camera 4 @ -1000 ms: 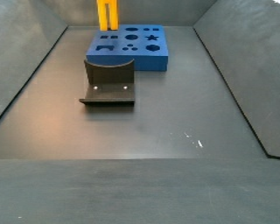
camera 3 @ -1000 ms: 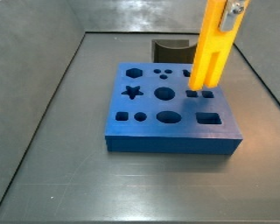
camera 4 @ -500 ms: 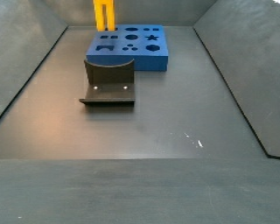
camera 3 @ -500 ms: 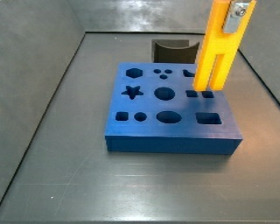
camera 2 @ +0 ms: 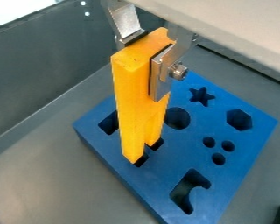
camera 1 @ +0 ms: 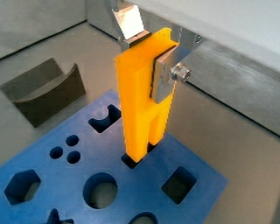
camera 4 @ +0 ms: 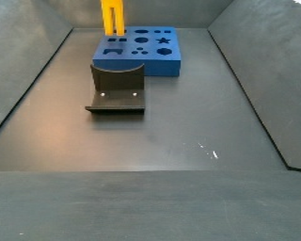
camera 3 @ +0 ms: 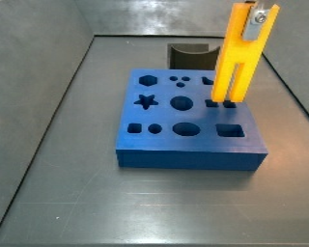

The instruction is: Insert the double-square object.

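Observation:
The double-square object is a long bright-yellow bar, held upright over the right part of the blue block. My gripper is shut on the bar's upper end. In both wrist views the silver fingers clamp the bar from two sides. Its two prong tips stand at the mouth of the double-square hole in the block; I cannot tell how deep they sit. In a side view the bar stands at the block's far left corner.
The dark grey fixture with a curved top stands on the floor close behind the block, and also shows in the other views. Grey walls slope up around the floor. The block has several other shaped holes.
The bar has turned a little about its upright axis. It has come down a little, so its prong tips now sit at the double-square hole.

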